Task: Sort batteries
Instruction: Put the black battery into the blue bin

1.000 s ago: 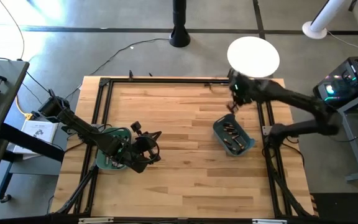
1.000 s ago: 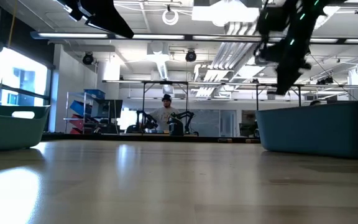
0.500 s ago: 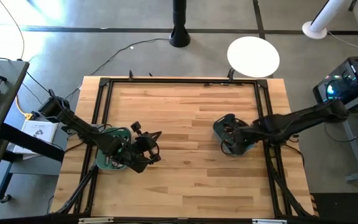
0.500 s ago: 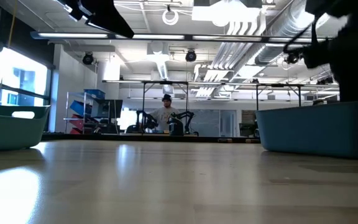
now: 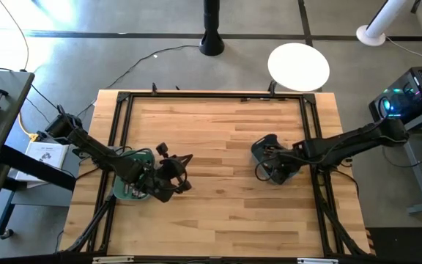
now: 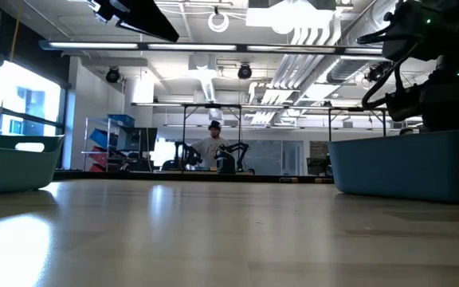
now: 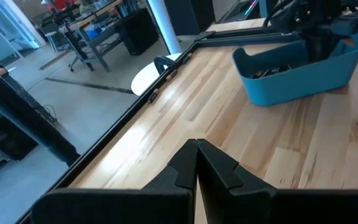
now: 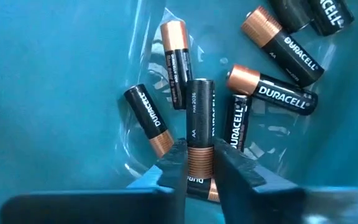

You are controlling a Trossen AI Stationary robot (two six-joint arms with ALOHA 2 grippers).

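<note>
Several black-and-copper batteries [image 8: 278,37] lie on the floor of the teal right bin [image 5: 258,149]. My right gripper [image 8: 201,165] reaches down into this bin, slightly open. Its two fingers stand on either side of the copper end of one battery [image 8: 201,112]. My left gripper [image 7: 196,149] is shut and holds nothing. It hovers over the table just right of the teal left bin [image 5: 127,187], pointing toward the right bin [image 7: 297,68]. My right gripper comes from above, pointing steeply down. Its fingers [image 8: 174,163] stand close against the two sides of one battery's copper end [image 8: 201,158], and the battery lies along them. I cannot tell whether the fingers touch it.
A black metal frame [image 5: 127,99] runs around the wooden table top. A white round disc [image 5: 299,66] lies beyond the far right corner. The table's middle [image 5: 211,147] between the two bins is bare wood. In the low view a person [image 6: 211,143] sits far off in the room.
My right gripper has swung from the table's far right edge toward the near edge and down into the right bin. It has tipped to point more steeply down. My left arm has kept still.
</note>
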